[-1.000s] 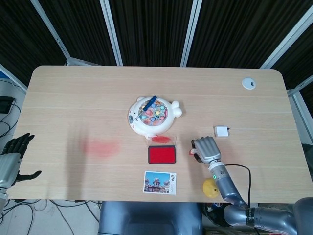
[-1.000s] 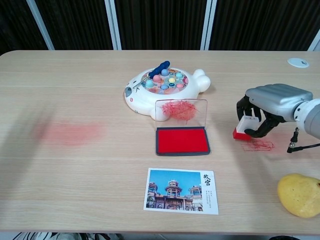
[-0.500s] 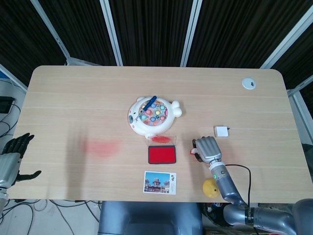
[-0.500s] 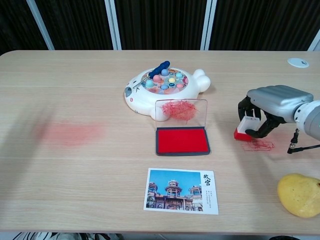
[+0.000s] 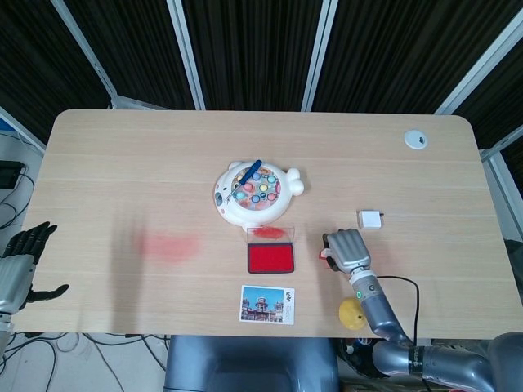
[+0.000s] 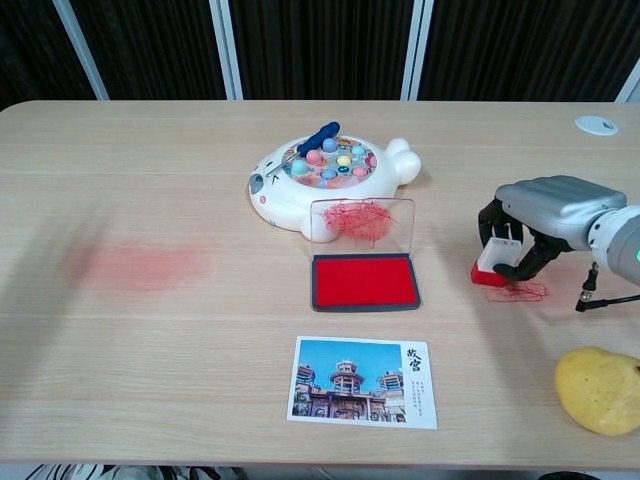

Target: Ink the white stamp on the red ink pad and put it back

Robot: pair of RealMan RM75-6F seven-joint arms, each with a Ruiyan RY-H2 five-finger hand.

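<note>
So the right hand [image 6: 540, 215] has the white stamp [image 6: 496, 262] pinched between its curled fingers, and compared with a second ago it's come down and slid a bit further right, away from the red ink pad [image 6: 364, 281]. The stamp was hanging tilted above the wood back then; now its red base sits low, right at the red scribble marks [image 6: 520, 292] on the worktop [image 6: 200, 340]. Can't tell for sure whether the base is actually touching the surface or just a hair off it. In the head view the right hand [image 5: 346, 249] covers the stamp almost completely, only a sliver of red peeks out at its left edge.

The ink pad hasn't budged, its clear lid standing open with red smears on it, just in front of the fish toy [image 6: 325, 178]. Postcard [image 6: 363, 381] is in the same spot near the front edge, yellow fruit [image 6: 600, 390] too, and the red smudge [image 6: 140, 266] on the left side looks the same.

Left hand [image 5: 23, 261] is off the worktop's left corner, fingers spread, holding nothing, same as before.
</note>
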